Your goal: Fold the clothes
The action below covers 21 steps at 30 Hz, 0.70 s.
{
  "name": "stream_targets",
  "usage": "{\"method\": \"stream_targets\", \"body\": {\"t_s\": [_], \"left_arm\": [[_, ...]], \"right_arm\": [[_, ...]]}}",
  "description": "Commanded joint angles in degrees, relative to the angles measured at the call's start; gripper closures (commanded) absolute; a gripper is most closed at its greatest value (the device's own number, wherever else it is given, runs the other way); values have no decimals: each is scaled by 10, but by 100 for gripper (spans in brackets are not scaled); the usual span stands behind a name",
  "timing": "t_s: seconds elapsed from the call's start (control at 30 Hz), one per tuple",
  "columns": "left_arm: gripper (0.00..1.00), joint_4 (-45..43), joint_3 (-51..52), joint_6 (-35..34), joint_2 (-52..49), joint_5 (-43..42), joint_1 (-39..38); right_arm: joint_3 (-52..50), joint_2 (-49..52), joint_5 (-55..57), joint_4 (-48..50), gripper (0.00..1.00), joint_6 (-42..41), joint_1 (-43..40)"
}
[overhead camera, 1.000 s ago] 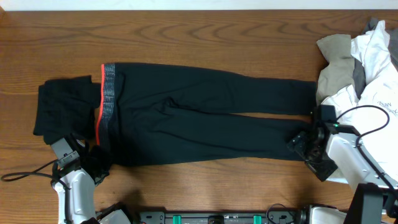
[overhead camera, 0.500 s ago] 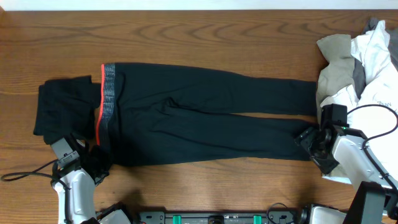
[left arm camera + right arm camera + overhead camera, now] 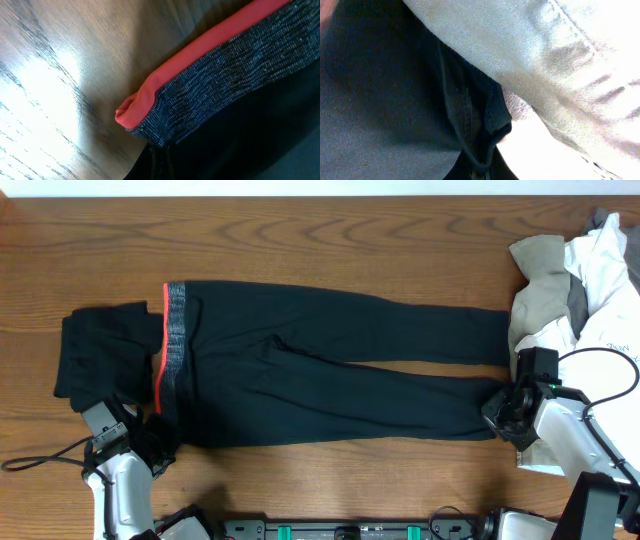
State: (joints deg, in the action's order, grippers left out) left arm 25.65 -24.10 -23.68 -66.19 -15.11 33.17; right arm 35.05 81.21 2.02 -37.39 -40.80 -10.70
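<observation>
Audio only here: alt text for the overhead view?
Navy trousers lie flat across the wooden table, the left gripper shut on the waistband corner, the right gripper shut on a leg hem. A black garment lies by the waistband; white and khaki clothes are piled far right.

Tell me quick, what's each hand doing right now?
Left hand: closed on the trousers, by the waistband corner.
Right hand: closed on the trousers' leg hem.

The trousers are laid across the table, with the waistband to the left and the legs to the right. A folded garment is set against the waistband's left side. A pile is heaped at the right, touching the leg ends.
</observation>
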Motion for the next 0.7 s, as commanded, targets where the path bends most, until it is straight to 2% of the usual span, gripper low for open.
{"method": "stream_targets", "body": {"t_s": [0.0, 0.2, 0.4, 0.67], "left_arm": [[94, 16, -14, 12, 4, -8, 0], [94, 70, -58, 20, 20, -10, 0], [94, 124, -132, 20, 55, -10, 0], [94, 117, -191, 20, 68, -30, 0]], "right_arm": [[-5, -5, 7, 0, 99, 2, -2], [33, -39, 0, -36, 99, 49, -3], [121, -96, 0, -103, 99, 90, -3], [193, -101, -1, -128, 99, 124, -3]]}}
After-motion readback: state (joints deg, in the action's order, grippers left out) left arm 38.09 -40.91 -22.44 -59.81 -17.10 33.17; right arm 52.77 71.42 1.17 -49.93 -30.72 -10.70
